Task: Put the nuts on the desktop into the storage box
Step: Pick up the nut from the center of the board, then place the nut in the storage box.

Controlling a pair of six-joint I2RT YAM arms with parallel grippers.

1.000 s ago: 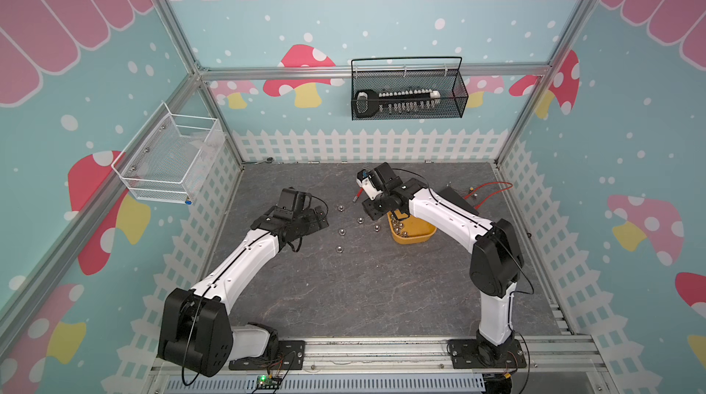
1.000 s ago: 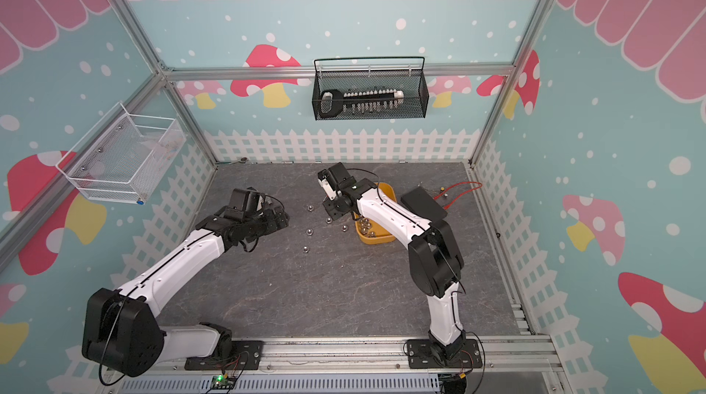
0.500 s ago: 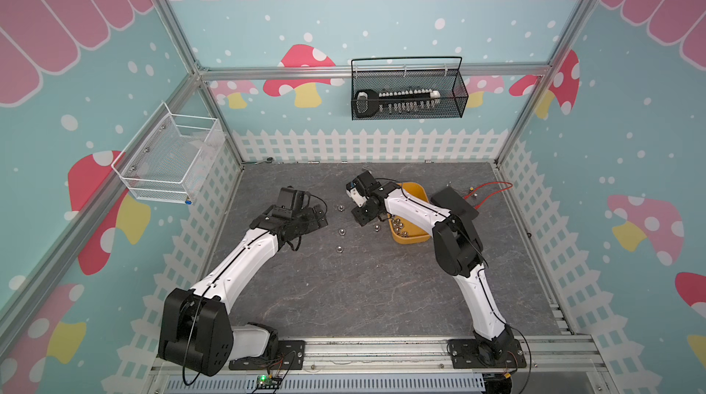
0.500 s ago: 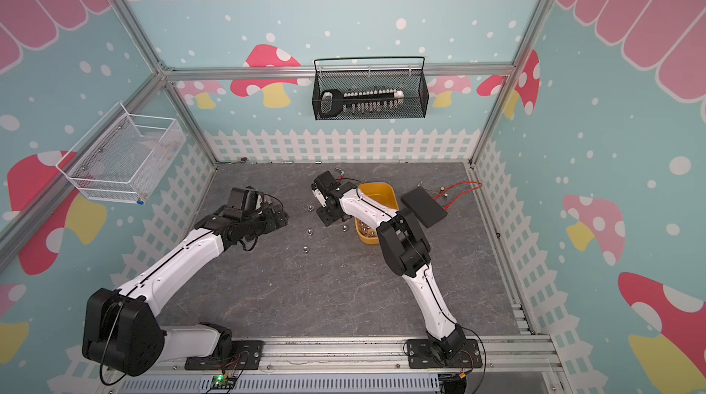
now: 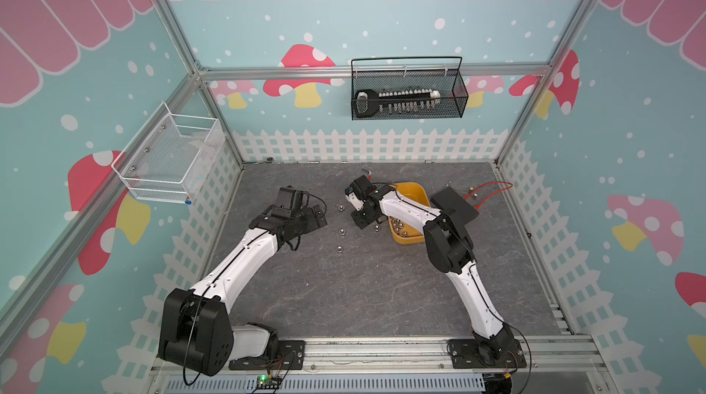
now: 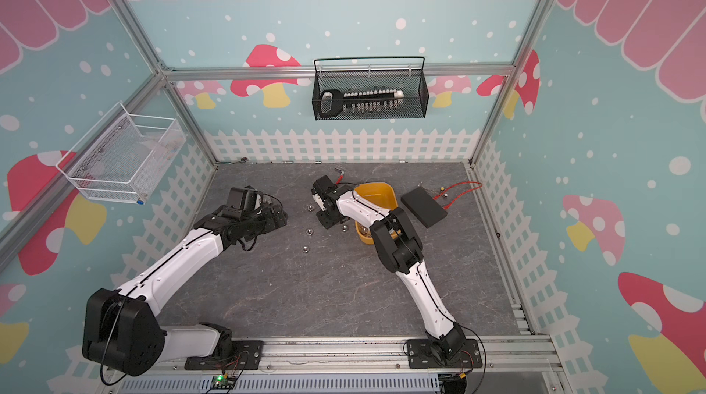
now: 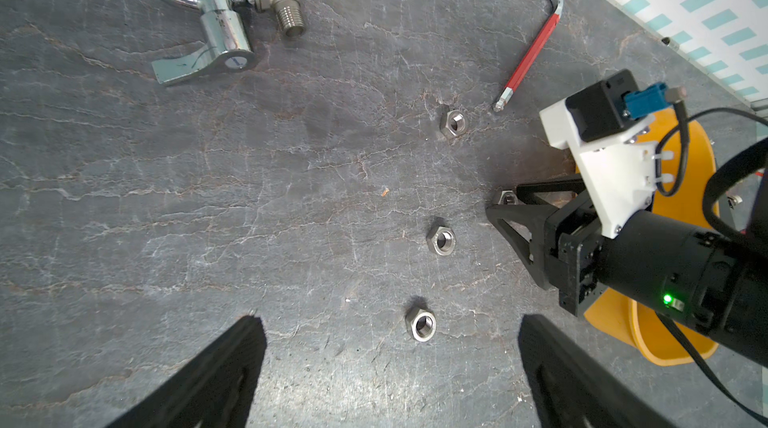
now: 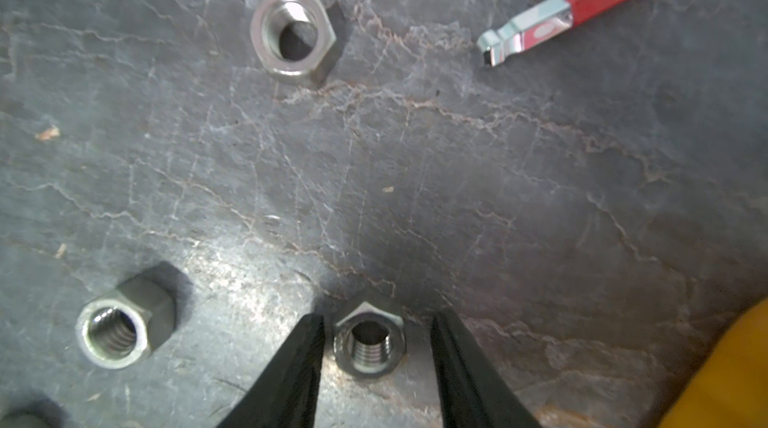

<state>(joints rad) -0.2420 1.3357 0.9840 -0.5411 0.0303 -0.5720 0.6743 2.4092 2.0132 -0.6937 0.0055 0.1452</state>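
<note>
"While your right gripper (image 8: 376, 318) is down at the desktop (image 5: 363, 289), its two black fingers (image 8: 299, 372) straddle one nut (image 8: 369, 345). It's not clamped: one finger is almost on it and a sliver of grey shows beside the other. The nut lies flat, bore up."

"Agreed, you're holding nothing on that side. Your left gripper (image 7: 389, 318) is spread wide and empty over the desktop, with a loose nut (image 7: 420, 324) just off its centre. Quick on looks: the nuts (image 7: 441, 240) are small silver hexagons with six flat sides, a threaded hole through the middle and a dull shine."

"Count for you: in the left wrist view three lie loose in a rough line on the bare desktop, apart from each other, and a fourth sits between your right fingers. In both top views that line runs between your two grippers."

"One more lies on the desktop between your right gripper and the storage box. The others are in the box (image 5: 412, 197), a yellow-orange tray with rounded corners, just beside your right gripper. Your right arm crosses over it. Several nuts are bunched at the end nearer your bases, too small to count."

"Also there: a red-handled wrench (image 7: 532, 48) lies flat beyond the nuts, touching none. A chrome tap (image 7: 216, 19) is well apart from them."
</note>
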